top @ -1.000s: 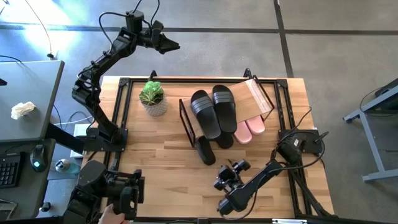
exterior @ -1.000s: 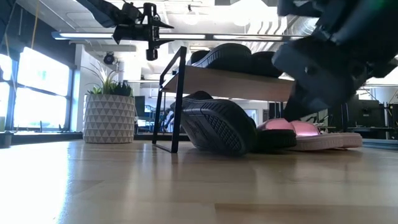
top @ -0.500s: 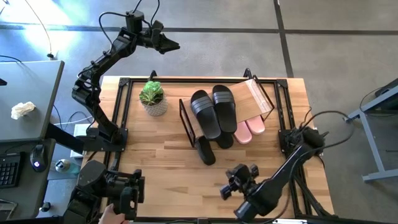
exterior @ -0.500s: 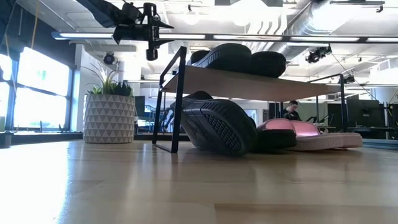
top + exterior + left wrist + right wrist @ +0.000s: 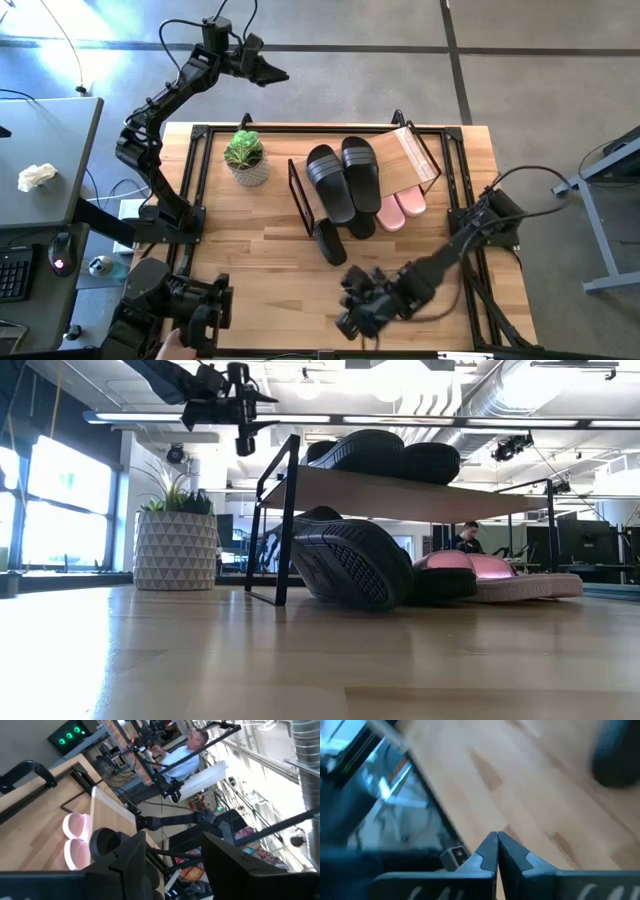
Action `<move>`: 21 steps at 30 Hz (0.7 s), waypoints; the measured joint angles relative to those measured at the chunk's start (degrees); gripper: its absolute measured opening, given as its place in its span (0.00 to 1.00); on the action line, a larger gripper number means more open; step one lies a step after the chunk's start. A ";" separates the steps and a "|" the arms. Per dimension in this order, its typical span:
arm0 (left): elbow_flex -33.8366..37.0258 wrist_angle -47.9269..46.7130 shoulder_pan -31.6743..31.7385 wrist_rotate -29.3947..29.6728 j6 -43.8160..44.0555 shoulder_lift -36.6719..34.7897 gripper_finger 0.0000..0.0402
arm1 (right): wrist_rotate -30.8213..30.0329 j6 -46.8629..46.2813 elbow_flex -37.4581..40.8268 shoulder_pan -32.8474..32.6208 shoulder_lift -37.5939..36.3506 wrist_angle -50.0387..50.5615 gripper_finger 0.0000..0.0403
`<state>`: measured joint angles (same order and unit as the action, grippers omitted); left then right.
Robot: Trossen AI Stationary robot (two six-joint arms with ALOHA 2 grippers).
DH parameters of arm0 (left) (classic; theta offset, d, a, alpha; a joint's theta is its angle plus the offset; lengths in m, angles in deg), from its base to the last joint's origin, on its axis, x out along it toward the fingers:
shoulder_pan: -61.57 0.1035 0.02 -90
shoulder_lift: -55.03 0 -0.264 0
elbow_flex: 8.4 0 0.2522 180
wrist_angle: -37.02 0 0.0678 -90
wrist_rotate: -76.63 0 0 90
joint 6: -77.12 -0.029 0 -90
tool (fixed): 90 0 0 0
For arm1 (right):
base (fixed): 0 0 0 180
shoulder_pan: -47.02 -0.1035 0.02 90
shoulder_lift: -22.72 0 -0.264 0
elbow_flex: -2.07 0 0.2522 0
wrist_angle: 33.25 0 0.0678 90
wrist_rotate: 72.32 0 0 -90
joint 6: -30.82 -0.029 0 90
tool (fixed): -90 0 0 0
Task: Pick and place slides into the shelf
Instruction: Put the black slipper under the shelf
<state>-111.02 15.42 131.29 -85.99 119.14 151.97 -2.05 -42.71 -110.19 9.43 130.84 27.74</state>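
Right gripper (image 5: 352,305) clenched empty, low over the table's near edge; loose black slide (image 5: 328,240) lies just beyond it, tipped against the shelf (image 5: 410,150) frame, and looks light, flexible foam, so pinch the ribbed strap band; left gripper (image 5: 272,72) parked partly open, far off.

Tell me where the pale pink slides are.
High view: the pale pink slides lie on the table under the shelf board, right of the black slides, heels toward the near edge.
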 joint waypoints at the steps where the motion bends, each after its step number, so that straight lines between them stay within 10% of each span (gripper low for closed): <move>1: 0.00 0.00 0.00 -0.47 -0.01 0.02 0.43 | 2.32 3.84 0.00 1.21 0.00 -1.37 0.00; 8: -0.02 0.02 0.00 -2.63 -0.02 0.02 0.43 | 14.47 20.14 0.55 9.28 -0.02 0.17 0.00; 13: 0.00 0.02 0.00 -4.10 -0.25 0.01 0.43 | 22.67 21.15 14.00 11.70 -1.44 -20.96 0.00; 21: 0.00 -0.98 0.00 -4.46 -1.55 0.02 0.43 | 7.82 10.68 25.50 8.09 -2.47 -28.33 0.00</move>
<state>-111.02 14.44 131.29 -90.45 117.59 151.99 5.76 -32.03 -84.69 17.52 128.37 -0.59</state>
